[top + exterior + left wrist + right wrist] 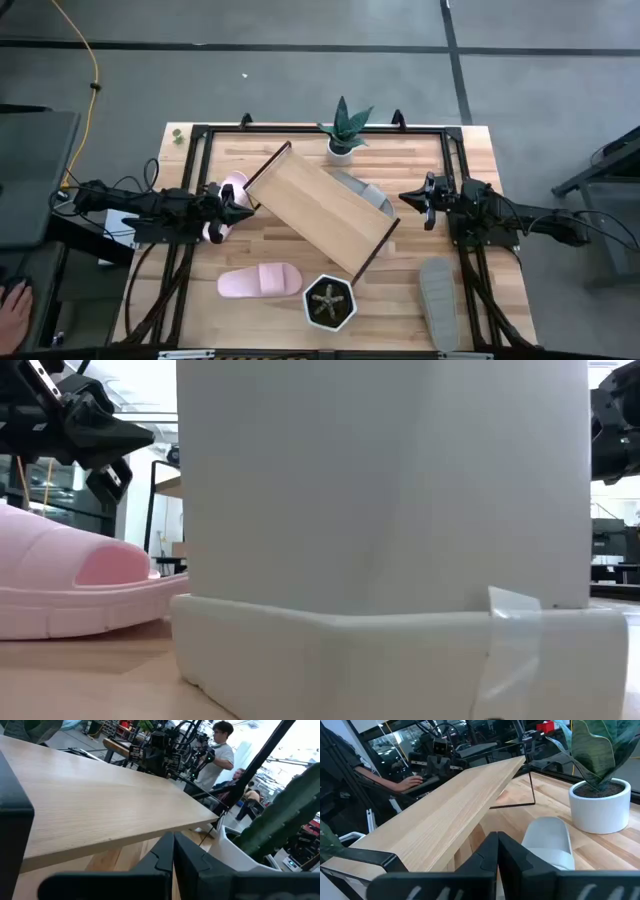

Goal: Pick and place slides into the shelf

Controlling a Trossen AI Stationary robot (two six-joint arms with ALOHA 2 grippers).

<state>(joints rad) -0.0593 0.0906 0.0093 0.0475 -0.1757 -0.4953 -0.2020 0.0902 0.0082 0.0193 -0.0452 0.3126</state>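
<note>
Four slides to account for, so here is where they lie. A pale pink ribbed-strap slide sits on the open tabletop near the front edge, just left of a white hexagonal pot holding a small spiky plant. A second pale pink slide lies partly hidden beneath the left gripper, beside the shelf's left end. A grey-beige slide rests lengthwise near the front right corner, well apart from everything else. The fourth, also grey-beige, pokes out from under the far edge of the shelf, near a white round pot with a green-leaved plant.

The shelf itself, a light wooden board with thin black metal end frames, sits diagonally across the middle of the butcher-block table. Its top looks bare; no slide has been placed on it, as far as the overhead view shows.

Both arms hang level at either end of the shelf, jaws pressed fully together and holding nothing. The right gripper points at the shelf's right end.

So this reads as the very start: nothing picked, nothing placed. The next move calls for one gripper to open its jaws and drop onto a slide. The pink one under the left gripper is closest, and the wide strap looks the natural place to pinch.
</note>
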